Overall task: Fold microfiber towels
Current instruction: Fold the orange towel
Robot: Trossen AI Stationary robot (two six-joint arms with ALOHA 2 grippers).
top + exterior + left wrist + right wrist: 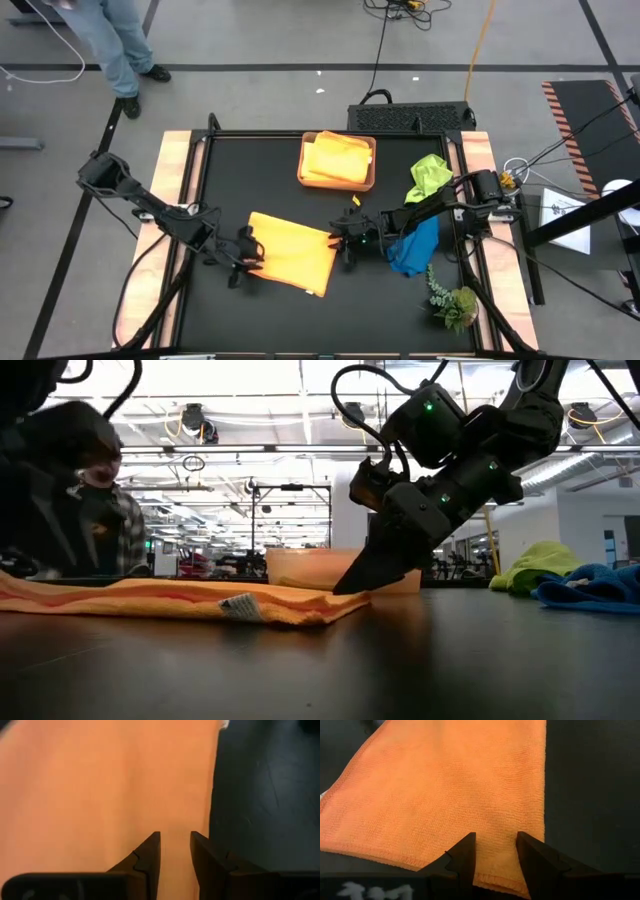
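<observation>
Right tool (349, 243): fingers parted by a narrow gap and gripping nothing; in the right wrist view the tips (465, 851) sit just above the near hem of the orange towel (293, 253). In the low view this tool is tilted steeply, its tips at the towel's edge on the surface (270, 170).

Left tool (243, 262): fingers likewise slightly apart and empty, poised over the opposite side of the same towel, close to its edge.

The towel lies flat between the two tools, apparently folded over once, label (240, 605) at the front hem.

Step in hand, as judged: both tools are placed to take an edge for the next fold. The next move calls for lowering each tool until one finger slides under the hem, then closing.

Beyond the right tool lie a blue towel (414, 250) and a lime green towel (429, 176). A yellow towel (336, 158) rests in the tray (371, 172).
</observation>
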